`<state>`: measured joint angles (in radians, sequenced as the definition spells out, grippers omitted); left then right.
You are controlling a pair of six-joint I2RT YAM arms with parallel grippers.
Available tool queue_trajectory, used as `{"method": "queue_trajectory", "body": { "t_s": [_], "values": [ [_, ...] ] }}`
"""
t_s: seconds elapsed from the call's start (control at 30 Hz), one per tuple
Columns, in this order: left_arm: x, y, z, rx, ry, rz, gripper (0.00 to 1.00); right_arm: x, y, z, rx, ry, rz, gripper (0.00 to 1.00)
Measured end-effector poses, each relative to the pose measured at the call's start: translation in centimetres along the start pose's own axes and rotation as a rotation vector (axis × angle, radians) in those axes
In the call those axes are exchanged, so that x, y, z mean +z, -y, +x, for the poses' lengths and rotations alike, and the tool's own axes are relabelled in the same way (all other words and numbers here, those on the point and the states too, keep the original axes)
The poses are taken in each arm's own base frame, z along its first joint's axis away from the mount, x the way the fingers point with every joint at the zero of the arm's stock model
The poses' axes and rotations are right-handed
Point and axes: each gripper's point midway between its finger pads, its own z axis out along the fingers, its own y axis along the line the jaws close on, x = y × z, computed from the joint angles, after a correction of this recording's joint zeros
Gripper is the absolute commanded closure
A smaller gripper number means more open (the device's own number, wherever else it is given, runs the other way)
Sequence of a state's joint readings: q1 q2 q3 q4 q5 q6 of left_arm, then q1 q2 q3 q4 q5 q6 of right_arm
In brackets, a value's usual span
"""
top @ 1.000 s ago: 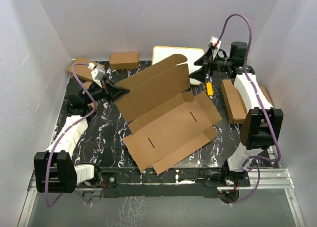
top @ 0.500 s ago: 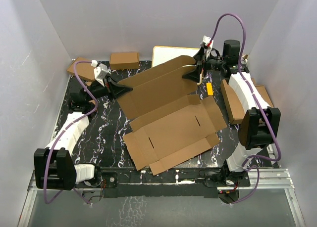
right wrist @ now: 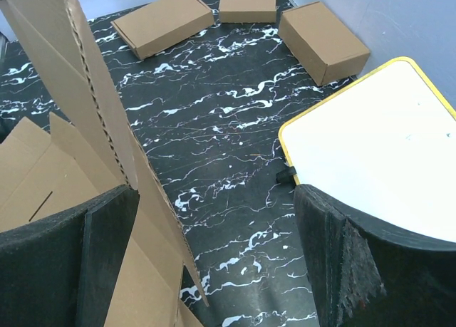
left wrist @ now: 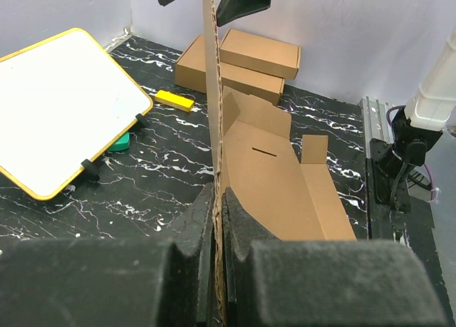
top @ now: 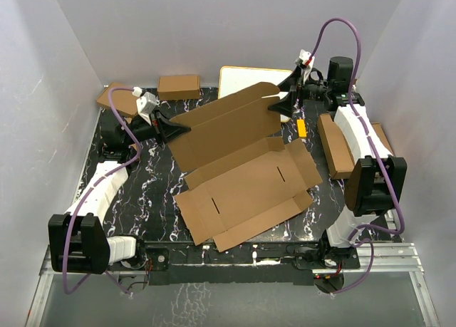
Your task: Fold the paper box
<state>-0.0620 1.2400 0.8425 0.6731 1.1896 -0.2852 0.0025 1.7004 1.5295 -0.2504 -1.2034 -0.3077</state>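
Observation:
The paper box (top: 246, 177) is a large brown die-cut sheet lying open in the middle of the table, with its rear lid panel (top: 224, 124) raised at a slant. My left gripper (top: 173, 131) is shut on the lid panel's left edge. In the left wrist view the fingers (left wrist: 246, 216) pinch the edge-on cardboard (left wrist: 211, 92). My right gripper (top: 283, 102) is open at the panel's far right corner. In the right wrist view (right wrist: 214, 199) the panel (right wrist: 85, 106) stands just inside the left finger (right wrist: 64, 248), and the right finger (right wrist: 356, 263) is far from it.
A white board with a yellow frame (top: 249, 79) (right wrist: 377, 142) lies at the back, under the right gripper. Small folded boxes sit at the back left (top: 178, 86) (top: 117, 99) and along the right (top: 336, 145). A yellow piece (top: 302, 127) lies near the right arm.
The lid panel has tilted back from steeper to a lower slant. My right gripper moved left to its far corner, then drew slightly right. My left gripper keeps its hold.

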Motion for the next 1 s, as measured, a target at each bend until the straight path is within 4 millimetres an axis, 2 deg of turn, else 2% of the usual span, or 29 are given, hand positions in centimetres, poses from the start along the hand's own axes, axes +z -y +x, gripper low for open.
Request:
{"method": "queue_trajectory", "body": {
  "t_s": [0.27,0.43,0.63,0.83,0.9,1.0],
  "values": [
    [0.0,-0.3,-0.1,-0.015,0.005,-0.019,1.00,-1.5,0.3,-0.7,-0.017,0.009,0.035,0.00],
    [0.0,-0.5,-0.2,-0.037,0.011,-0.036,1.00,-2.3,-0.8,-0.5,-0.008,0.007,0.045,0.00],
    [-0.3,-0.6,-0.9,-0.035,0.028,-0.064,1.00,-3.1,-1.7,-2.1,-0.050,0.022,0.056,0.00],
    [-0.3,-0.6,-1.3,-0.052,0.047,-0.078,1.00,-4.9,-1.7,-3.3,-0.085,0.035,0.103,0.01],
    [-0.3,-0.6,-1.3,-0.064,0.051,-0.082,1.00,-5.5,-2.6,-3.2,-0.067,0.037,0.110,0.01],
    [-0.3,-0.7,-1.4,-0.075,0.058,-0.092,1.00,-6.1,-4.8,-3.4,0.015,0.051,0.085,0.10]
  ]
}}
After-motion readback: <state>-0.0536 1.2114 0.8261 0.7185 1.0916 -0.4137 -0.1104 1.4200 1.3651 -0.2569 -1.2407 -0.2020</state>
